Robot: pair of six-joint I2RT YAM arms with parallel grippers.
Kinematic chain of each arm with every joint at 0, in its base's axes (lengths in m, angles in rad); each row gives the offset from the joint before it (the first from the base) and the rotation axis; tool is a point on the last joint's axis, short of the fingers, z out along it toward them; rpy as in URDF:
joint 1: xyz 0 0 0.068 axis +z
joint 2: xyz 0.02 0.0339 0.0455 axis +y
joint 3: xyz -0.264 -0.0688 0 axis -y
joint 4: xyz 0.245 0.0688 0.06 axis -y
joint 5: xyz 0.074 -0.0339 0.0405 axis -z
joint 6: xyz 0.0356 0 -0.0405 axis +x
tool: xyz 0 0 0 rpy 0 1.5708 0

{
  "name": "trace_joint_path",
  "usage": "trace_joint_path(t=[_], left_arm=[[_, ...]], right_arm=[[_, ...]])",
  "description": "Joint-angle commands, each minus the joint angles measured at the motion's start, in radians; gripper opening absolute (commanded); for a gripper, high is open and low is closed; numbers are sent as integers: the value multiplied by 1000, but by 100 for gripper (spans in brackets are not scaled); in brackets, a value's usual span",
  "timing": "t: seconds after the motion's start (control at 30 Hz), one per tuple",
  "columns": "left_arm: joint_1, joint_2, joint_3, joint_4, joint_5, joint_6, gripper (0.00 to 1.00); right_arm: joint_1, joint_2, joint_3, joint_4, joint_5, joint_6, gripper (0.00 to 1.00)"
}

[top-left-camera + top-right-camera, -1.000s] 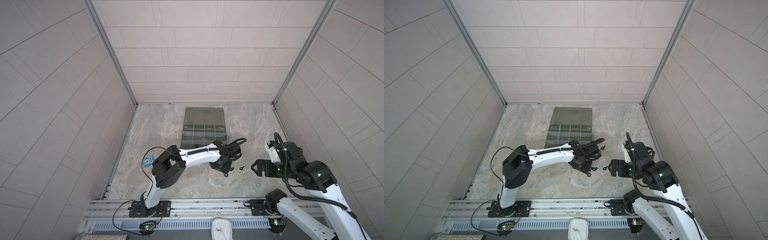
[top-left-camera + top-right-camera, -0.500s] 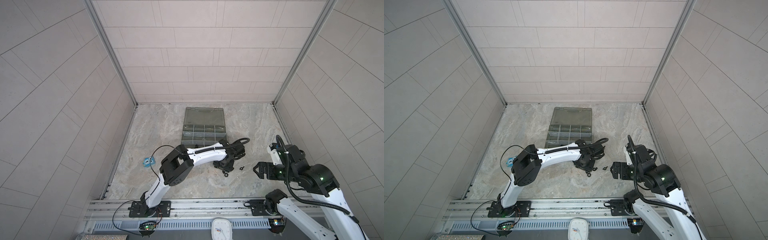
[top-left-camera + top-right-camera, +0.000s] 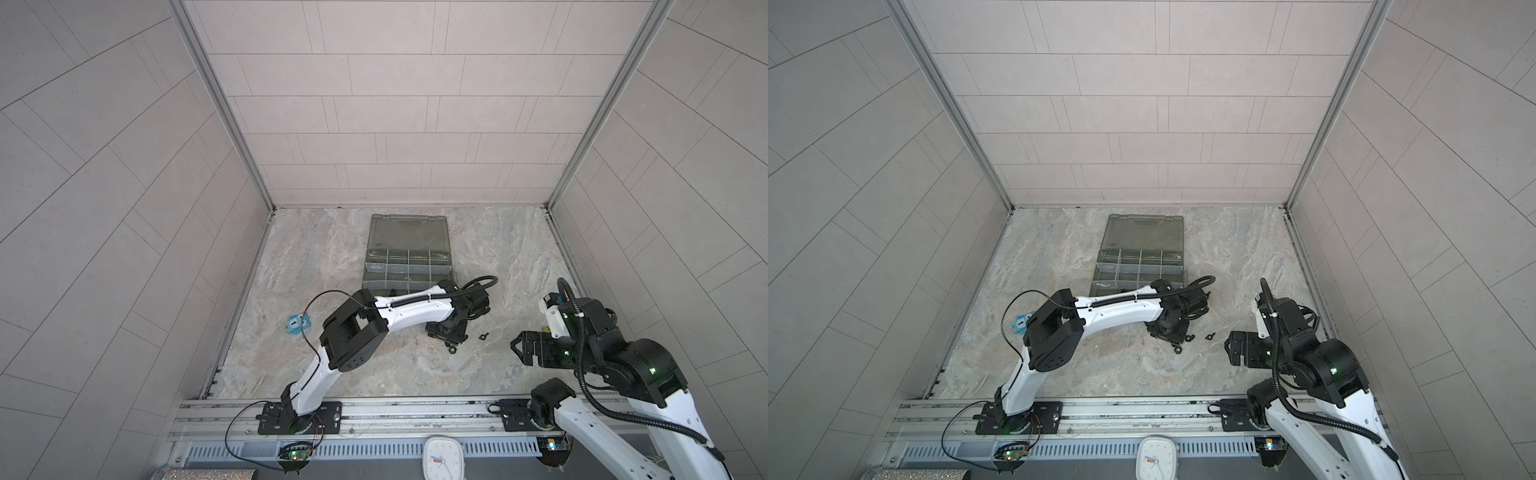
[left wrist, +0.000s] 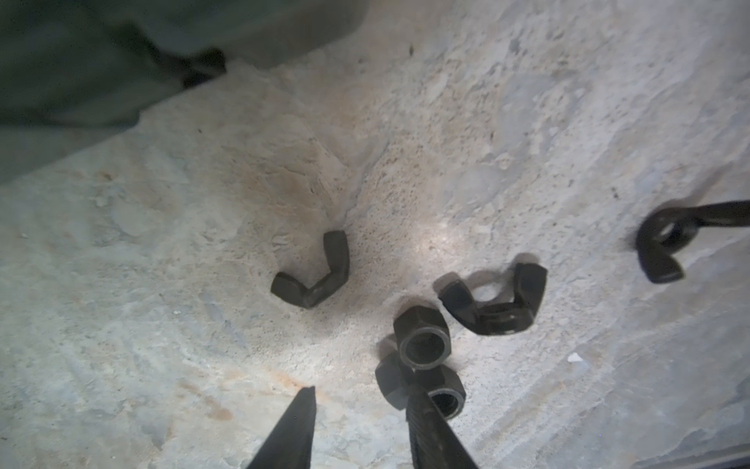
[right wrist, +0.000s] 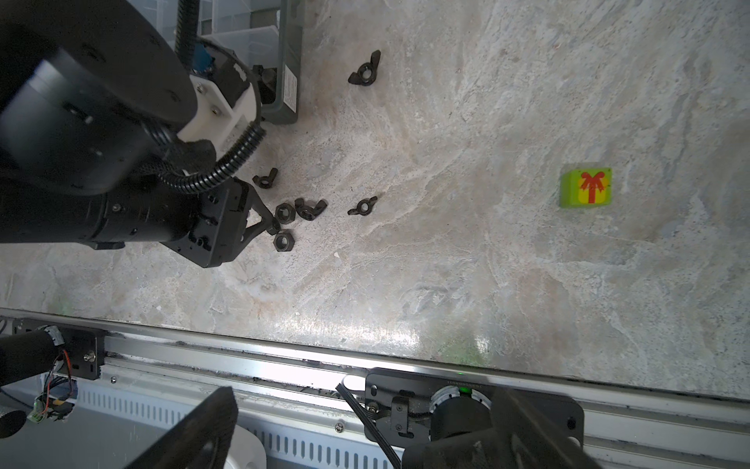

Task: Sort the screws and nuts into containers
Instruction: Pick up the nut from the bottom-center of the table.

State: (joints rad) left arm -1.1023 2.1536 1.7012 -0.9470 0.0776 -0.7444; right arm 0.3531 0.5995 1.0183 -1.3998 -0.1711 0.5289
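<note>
While my left gripper hangs low over the stone-patterned table, its two fingers stand partly apart with bare surface between them and nothing clamped. One fingertip is right at a cluster of black hex nuts, which touch one another just ahead of it. Three wing nuts lie scattered a little farther out from the tips, apart from each other. No screws show among them in my wrist view. The organiser case sits near the tool with its lid thrown open and its compartments exposed. My right gripper hovers well away from the pile, jaws wide and empty. These nuts look to be small, rigid metal, dense for their size and smooth enough to skid on the hard top. I judge the best hold to be across two opposite flats of a single hex nut, fingers low and square, taking the outermost one so as not to drag its neighbours.
</note>
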Motion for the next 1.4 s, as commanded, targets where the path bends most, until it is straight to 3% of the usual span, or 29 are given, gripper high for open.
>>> trace_joint_path(t=[0.0,1.37], left_arm=[[-7,37,24,-34,16,0,43],[-18,55,-22,15,62,14,40]], right_arm=[[-2,-10,-1,-21,26,11,99],[-2,-31,-8,-57,38,-3,99]])
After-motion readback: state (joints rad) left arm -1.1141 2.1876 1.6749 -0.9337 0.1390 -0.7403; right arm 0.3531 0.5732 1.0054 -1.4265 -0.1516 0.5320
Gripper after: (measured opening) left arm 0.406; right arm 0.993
